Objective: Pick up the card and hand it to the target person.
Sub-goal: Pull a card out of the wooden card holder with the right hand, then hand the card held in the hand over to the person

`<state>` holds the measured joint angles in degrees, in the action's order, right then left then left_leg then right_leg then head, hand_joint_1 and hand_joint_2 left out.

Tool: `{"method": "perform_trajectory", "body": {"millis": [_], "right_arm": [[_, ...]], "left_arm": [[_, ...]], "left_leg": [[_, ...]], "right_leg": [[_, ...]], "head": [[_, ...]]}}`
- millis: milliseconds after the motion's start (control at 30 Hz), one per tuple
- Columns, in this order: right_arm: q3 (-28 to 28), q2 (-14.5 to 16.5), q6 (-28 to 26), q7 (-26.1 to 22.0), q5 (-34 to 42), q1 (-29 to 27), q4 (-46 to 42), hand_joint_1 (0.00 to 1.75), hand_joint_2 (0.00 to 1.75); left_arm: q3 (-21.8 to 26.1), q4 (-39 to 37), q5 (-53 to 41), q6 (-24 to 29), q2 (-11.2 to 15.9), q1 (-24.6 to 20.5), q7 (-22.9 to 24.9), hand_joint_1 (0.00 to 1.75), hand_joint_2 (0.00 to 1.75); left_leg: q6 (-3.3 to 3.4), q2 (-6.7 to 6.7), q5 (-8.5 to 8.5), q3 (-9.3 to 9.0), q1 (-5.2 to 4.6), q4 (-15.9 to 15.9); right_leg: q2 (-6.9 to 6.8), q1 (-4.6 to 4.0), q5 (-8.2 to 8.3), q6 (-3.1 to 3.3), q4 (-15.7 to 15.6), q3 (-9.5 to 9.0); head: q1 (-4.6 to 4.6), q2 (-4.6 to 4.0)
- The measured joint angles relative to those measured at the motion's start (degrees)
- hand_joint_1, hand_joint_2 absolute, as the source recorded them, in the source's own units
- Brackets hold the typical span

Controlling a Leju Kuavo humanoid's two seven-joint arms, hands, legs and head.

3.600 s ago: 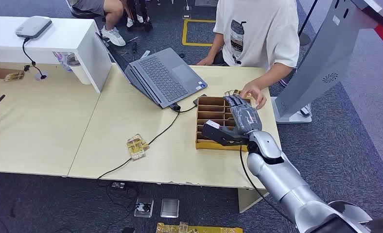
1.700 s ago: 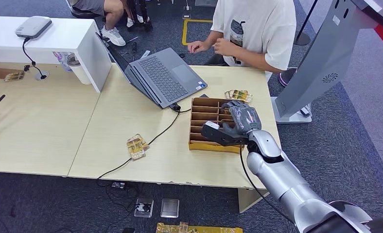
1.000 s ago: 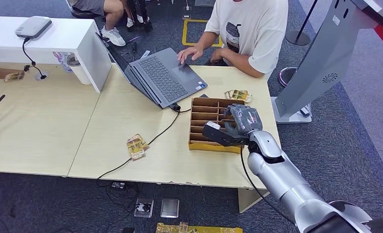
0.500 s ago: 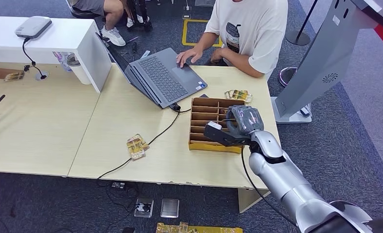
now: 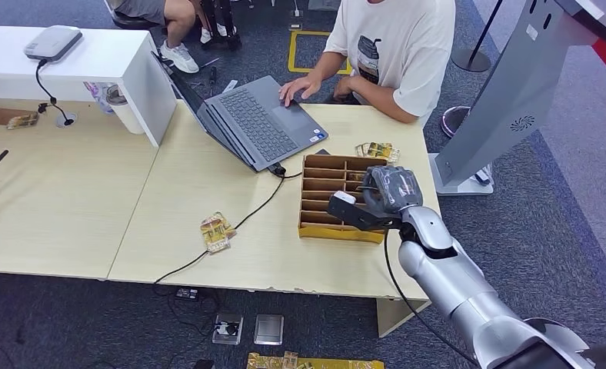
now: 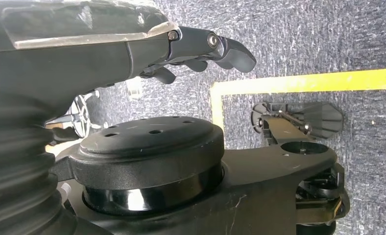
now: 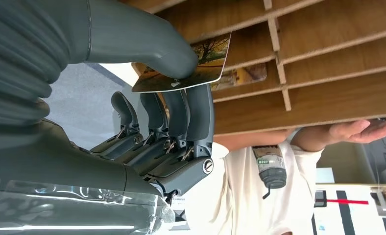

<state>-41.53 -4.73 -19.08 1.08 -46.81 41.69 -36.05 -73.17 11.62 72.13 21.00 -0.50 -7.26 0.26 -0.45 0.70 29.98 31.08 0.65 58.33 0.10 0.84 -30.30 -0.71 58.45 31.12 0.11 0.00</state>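
So the right robot hand (image 7: 147, 93) had the card (image 7: 191, 68) pinched between its thumb and the fingers underneath, right over the brown divider box (image 5: 319, 196) on the worktop (image 5: 208, 177). Grip looked like it was only on one edge of the card, so I'd say lift it straight up clear of the dividers before swinging over, and keep the pinch steady so it doesn't slip. The person (image 5: 396, 46) in the white shirt sat just across the worktop with a hand on the laptop (image 5: 265, 119), so probably a short reach forward. The right arm came in from below, bent, palm turned down. The left robot hand (image 6: 201, 46) hung over the floor with curled fingers, holding nothing.
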Motion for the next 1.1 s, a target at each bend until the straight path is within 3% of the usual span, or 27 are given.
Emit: {"method": "perform_trajectory", "body": {"millis": [567, 1100], "right_arm": [[3.0, -4.1, 3.2, 3.5, -0.7, 1.7, -11.0, 1.4, 1.75], [4.0, -4.4, 3.6, 4.2, -2.1, 3.6, -16.6, 1.4, 1.75]], "left_arm": [[0.0, 0.0, 0.0, 0.1, 0.0, -0.2, -0.1, 0.0, 1.75], [0.0, 0.0, -0.2, -0.2, 0.0, -0.7, -0.1, 0.0, 1.75]], "left_leg": [[0.0, 0.0, 0.0, -0.01, 0.0, 0.0], [0.0, 0.01, 0.0, 0.0, 0.0, 0.0]], "right_leg": [[0.01, 0.0, 0.0, 0.0, 0.0, -0.01], [0.0, 0.0, 0.0, 0.0, 0.0, -0.02]], "head": [[-0.01, 0.0], [0.02, 0.0]]}}
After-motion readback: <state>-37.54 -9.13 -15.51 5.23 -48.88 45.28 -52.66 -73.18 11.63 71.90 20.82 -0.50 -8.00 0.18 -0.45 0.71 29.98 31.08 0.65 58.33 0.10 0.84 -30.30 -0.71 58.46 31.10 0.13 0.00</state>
